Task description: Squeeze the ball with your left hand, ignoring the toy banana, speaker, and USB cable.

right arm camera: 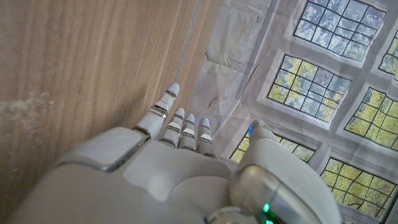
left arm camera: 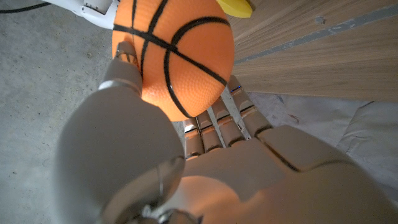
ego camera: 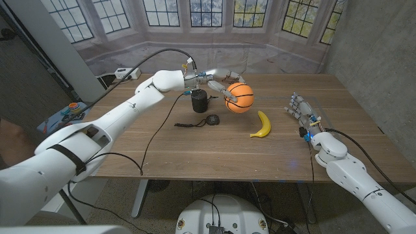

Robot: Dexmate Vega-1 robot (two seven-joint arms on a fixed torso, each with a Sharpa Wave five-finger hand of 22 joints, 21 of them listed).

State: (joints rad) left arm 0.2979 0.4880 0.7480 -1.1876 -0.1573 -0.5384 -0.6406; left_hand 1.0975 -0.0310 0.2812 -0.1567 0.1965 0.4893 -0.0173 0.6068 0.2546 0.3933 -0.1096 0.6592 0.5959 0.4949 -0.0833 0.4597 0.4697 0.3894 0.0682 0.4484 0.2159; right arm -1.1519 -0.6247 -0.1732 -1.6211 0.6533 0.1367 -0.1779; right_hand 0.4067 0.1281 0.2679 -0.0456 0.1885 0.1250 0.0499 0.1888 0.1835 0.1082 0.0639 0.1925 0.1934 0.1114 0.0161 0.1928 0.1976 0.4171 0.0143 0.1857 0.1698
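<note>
Gripping the orange ball (ego camera: 239, 97) between thumb and fingers, the left hand (ego camera: 218, 78) holds it at table (ego camera: 195, 149) centre, 2 o'clock from the speaker (ego camera: 199, 101), 11 o'clock from the toy banana (ego camera: 262, 125). Right hand (ego camera: 300, 109) holds nothing, fingers extended.

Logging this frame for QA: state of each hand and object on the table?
left hand: gripping the ball
ball: held in the left hand's fingers
right hand: open, holding nothing
toy banana: lying on table, untouched
speaker: upright
USB cable: coiled on table
</note>
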